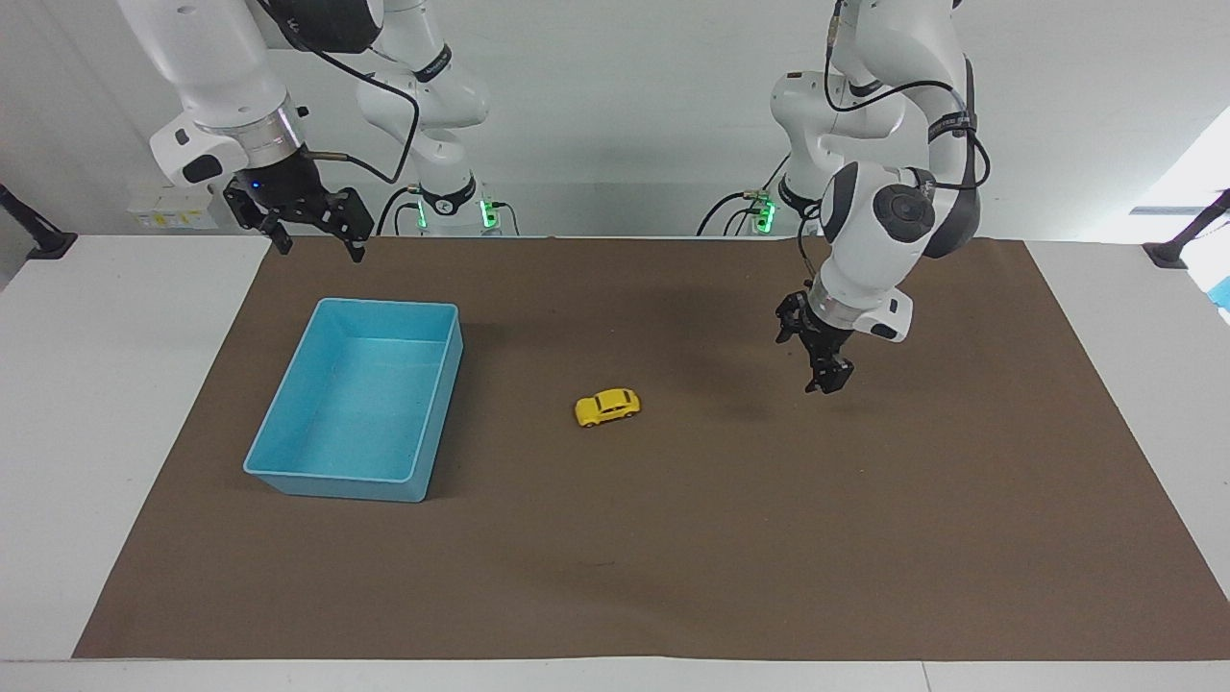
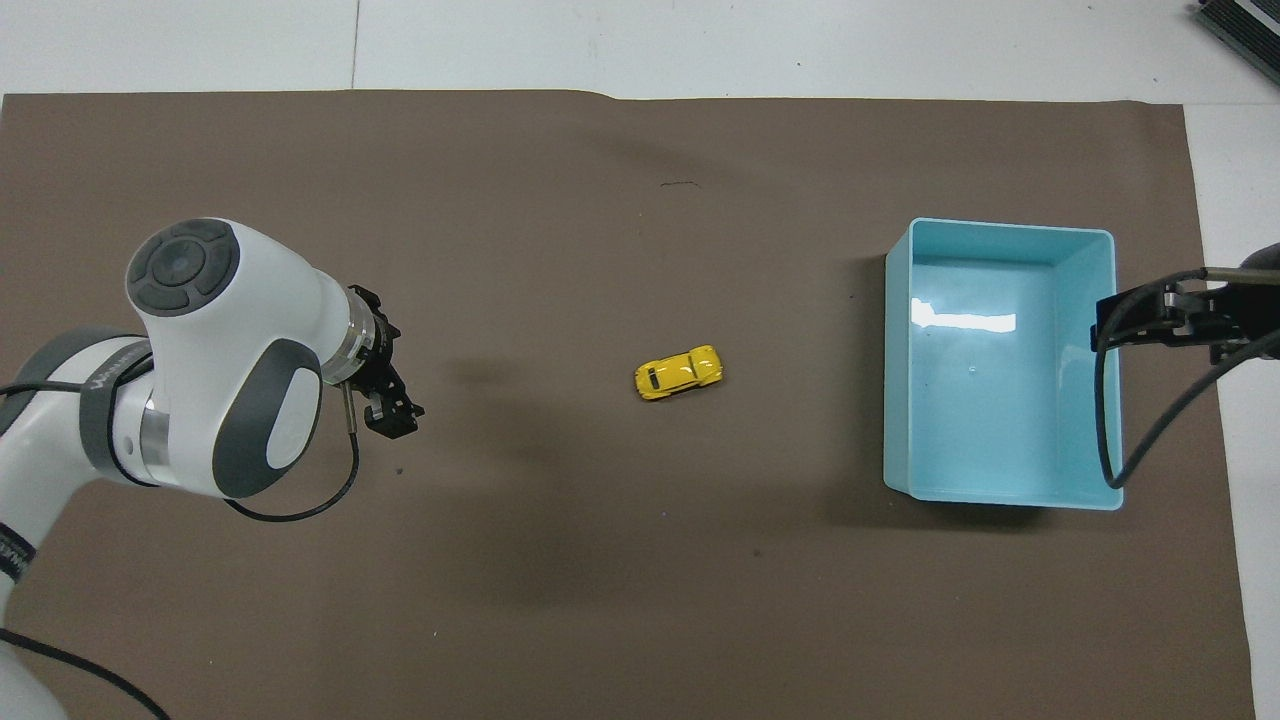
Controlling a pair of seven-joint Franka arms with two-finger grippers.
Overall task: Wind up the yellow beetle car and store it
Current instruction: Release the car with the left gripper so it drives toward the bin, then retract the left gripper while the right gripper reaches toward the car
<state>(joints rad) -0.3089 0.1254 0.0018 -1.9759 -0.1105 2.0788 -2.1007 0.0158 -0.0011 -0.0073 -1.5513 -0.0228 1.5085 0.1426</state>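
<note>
You see the yellow beetle car (image 1: 607, 407) standing on its wheels on the brown mat (image 1: 673, 557), near the mat's middle, between the blue tray (image 1: 288, 459) and the left gripper (image 1: 824, 377), well apart from both; the left gripper hangs over the mat toward the left arm's end, its jaws apart and holding nothing; the right gripper (image 1: 317, 240) waits above the right arm's end of the mat, by the tray, jaws spread and holding nothing; the tray lies toward the right arm's end.
</note>
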